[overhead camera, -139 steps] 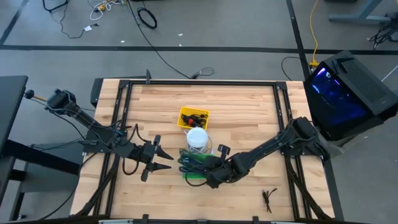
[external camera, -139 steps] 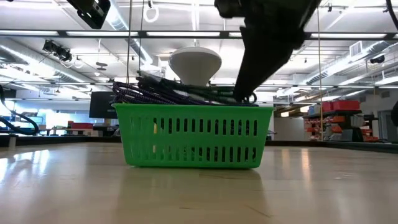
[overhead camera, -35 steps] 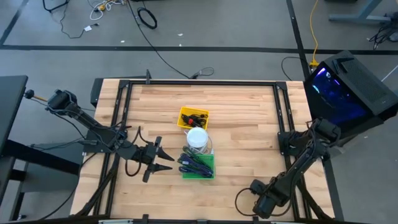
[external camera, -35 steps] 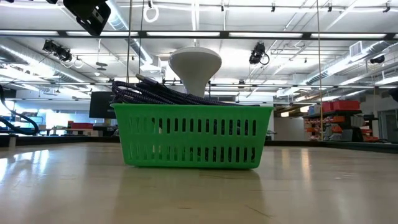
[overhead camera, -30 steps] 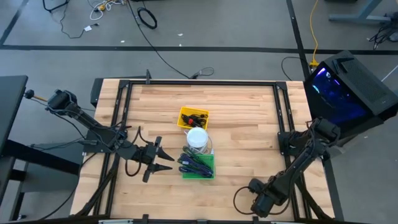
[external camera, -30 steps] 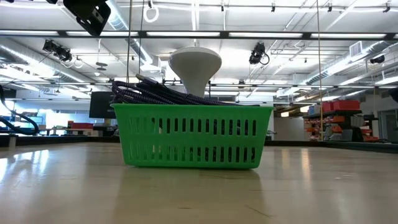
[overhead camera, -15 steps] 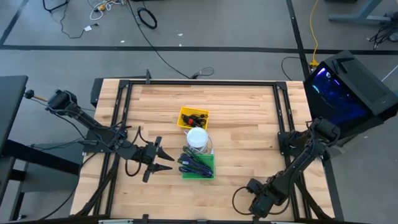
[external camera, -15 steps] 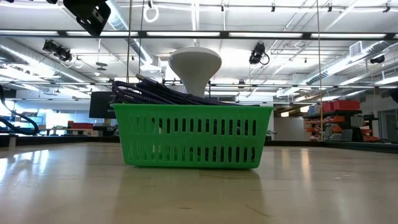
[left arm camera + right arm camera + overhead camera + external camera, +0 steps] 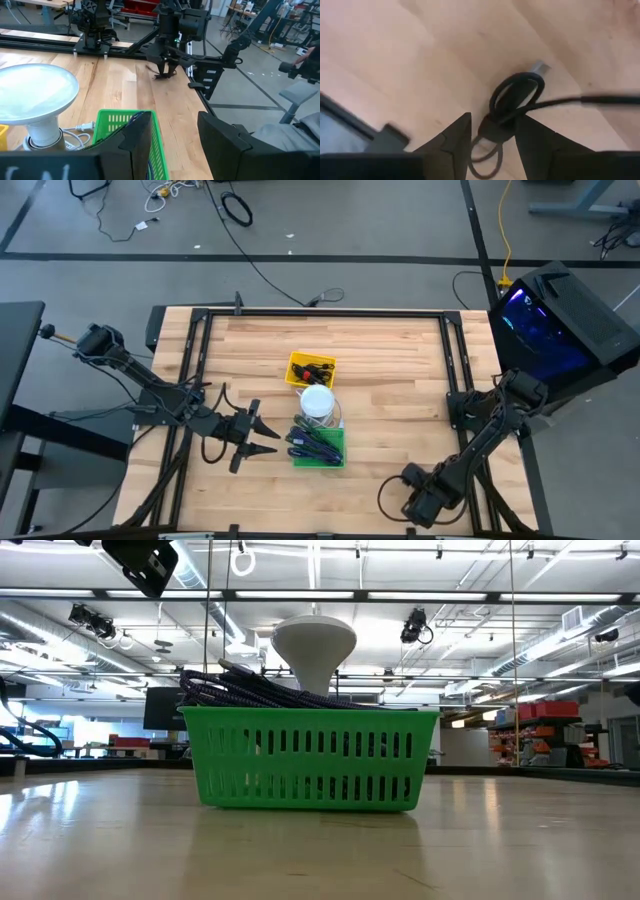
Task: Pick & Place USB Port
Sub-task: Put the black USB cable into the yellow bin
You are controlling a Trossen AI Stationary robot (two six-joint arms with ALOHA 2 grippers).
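My right gripper [image 9: 418,505] points down near the table's near edge, right of the middle. Its fingers, open, stand on either side of a small black coiled cable [image 9: 512,100] with a metal plug end [image 9: 538,66], which lies on the wood. From the left wrist view the same gripper [image 9: 166,69] is seen over the dark coil [image 9: 163,76]. The USB port [image 9: 312,368] is this coiled cable; other black cords, with a red mark, lie in the yellow bin [image 9: 294,362]. My left gripper [image 9: 268,438] waits open just left of the green basket [image 9: 320,445]. My right gripper comes at the black cable from above with a finger [image 9: 456,137] on each side of the coil's bound middle [image 9: 496,131]. I cannot tell whether the fingers touch it. The cable lies flat on the table.
The green basket [image 9: 310,715] holds purple and dark cords and stands mid-table. A white dome-shaped lamp piece [image 9: 318,402] stands between it and the yellow bin. Black rails [image 9: 320,313] frame the tabletop. Bare wood lies to the right of the basket.
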